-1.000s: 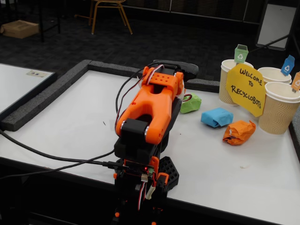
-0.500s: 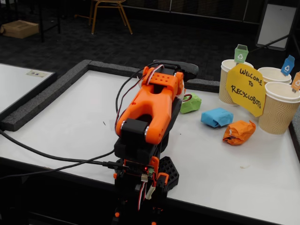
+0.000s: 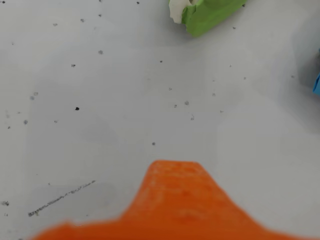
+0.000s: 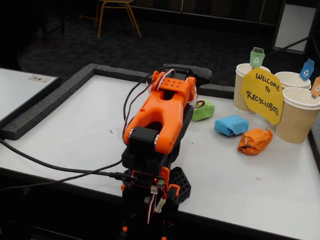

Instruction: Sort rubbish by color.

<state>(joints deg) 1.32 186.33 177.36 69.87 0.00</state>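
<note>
Fingers could not be read for grip: only one blurred orange tip (image 3: 172, 195) rose from the bottom of the wrist view, with no second one visible, and in the fixed view the folded arm (image 4: 160, 117) hid that end of itself, so whether they were parted or clenched could not be told. Nothing lay between them that the pictures showed. Compared with the fixed views from the second before, nothing had moved: the arm sat in the same folded pose over its base, and the three wads lay where they had been. That stillness suggested sorting had not begun. The green wad (image 4: 203, 110) lay on the white desk (image 4: 80, 130) just right of the arm, and its lower edge showed at the top of the wrist view (image 3: 210, 15), well ahead of the tip. The blue wad (image 4: 231, 125) sat to the right of the green one, and the orange wad (image 4: 255, 141) lay just beyond it, nearer the cups (image 4: 297, 115) and the yellow sign (image 4: 262, 95). All three wads rested on the desk outside the cups, so every piece seemed left to sort, and the green one looked the nearest to reach first.
</note>
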